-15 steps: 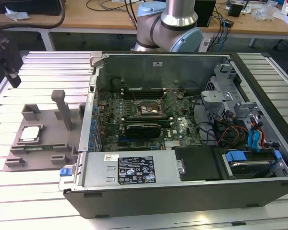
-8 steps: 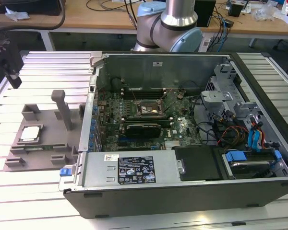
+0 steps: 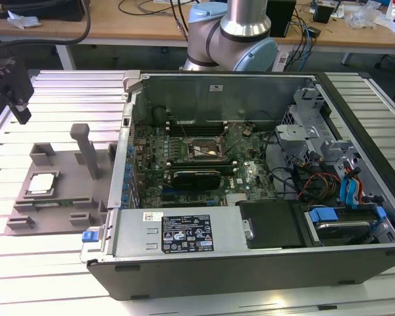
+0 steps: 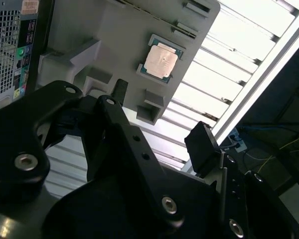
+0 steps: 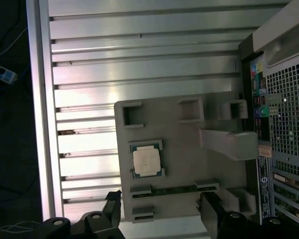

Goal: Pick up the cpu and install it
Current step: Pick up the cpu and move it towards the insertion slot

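Spread wide at the claw (image 5: 162,215): 2 black fingers (image 5: 114,211) held apart, clamped on nothing. Hangs over the slatted aluminium table (image 3: 66,99) at the exterior view's far left, beyond the grey tray (image 3: 69,197) and well apart from the cpu (image 3: 41,184). Touches neither.

Note the cpu lying flat, shiny metal top up, in a square recess of that tray, toward the tray's side on the exterior view's left. Seen in the first wrist view ahead of the fingertips, roughly in line with the gap between them, nearer 1 finger than the other, with a strip of bare tray between. Seen likewise in the second wrist view, out past both fingers, untouched.

Beside the tray, on the exterior view's right: open computer case (image 3: 250,276), motherboard (image 3: 155,174) exposed. On the tray itself: 1 tall grey post (image 3: 87,148), upright between cpu and case.
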Available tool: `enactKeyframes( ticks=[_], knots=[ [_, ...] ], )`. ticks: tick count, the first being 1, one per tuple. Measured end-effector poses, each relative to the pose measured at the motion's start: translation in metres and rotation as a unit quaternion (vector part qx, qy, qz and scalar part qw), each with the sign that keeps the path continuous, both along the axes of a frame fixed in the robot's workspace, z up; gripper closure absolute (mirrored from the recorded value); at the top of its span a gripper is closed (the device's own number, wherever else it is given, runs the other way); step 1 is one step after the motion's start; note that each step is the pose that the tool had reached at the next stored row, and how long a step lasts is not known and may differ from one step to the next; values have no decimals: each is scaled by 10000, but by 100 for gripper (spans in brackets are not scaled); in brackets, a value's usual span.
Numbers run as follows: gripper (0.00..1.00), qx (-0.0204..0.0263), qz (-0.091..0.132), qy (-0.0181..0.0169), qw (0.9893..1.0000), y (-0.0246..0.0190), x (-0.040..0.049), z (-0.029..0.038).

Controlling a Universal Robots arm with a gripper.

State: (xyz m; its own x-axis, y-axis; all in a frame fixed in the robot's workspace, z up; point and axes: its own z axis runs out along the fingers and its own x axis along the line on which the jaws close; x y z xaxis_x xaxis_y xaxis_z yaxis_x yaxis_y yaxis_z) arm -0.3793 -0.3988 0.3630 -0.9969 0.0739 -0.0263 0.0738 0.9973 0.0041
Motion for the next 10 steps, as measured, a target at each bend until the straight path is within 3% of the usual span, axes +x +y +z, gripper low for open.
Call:
enactKeyframes(
  ticks=[10],
  knots=[
    [26, 0, 0, -1, 10000, 0, 0, -46]
  ],
)
